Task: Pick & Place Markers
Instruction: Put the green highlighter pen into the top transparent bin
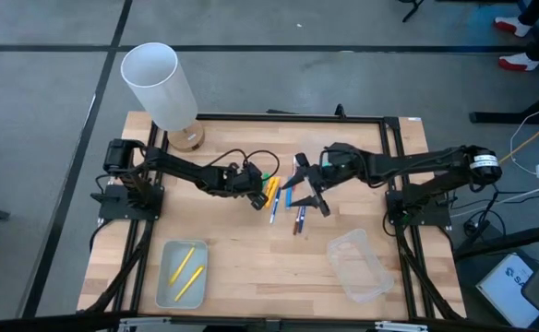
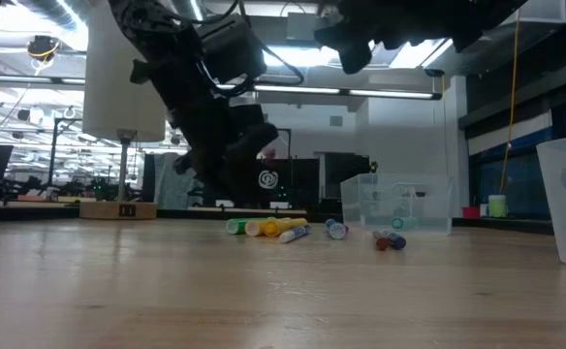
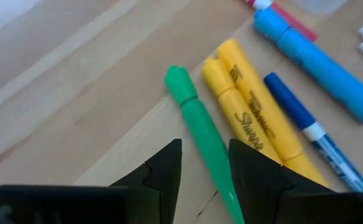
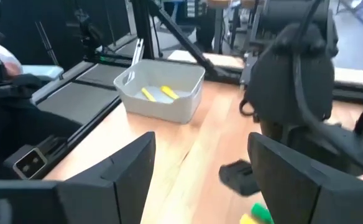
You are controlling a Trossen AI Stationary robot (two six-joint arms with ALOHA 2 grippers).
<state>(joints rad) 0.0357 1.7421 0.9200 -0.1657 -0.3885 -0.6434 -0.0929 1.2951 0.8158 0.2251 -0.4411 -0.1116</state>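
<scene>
Several markers lie loose mid-table: a green one, two yellow ones, blue ones and a red one. My left gripper is low over them and open, one finger on each side of the green marker's barrel; the marker lies flat on the wood. In the high view that gripper is at the cluster's left end. My right gripper hangs partly open above the cluster's right side, well above the table. Two more yellow markers lie in the left tray. My left gripper straddles the green marker's barrel, coming down at a slant and lying roughly along it. Whether either finger touches the marker, I cannot tell. The marker rests on the table.
A grey tray sits near the front left, a clear tray near the front right. A tall white cylinder on a wooden base stands at the far left corner. Bare wood lies in front of the markers.
</scene>
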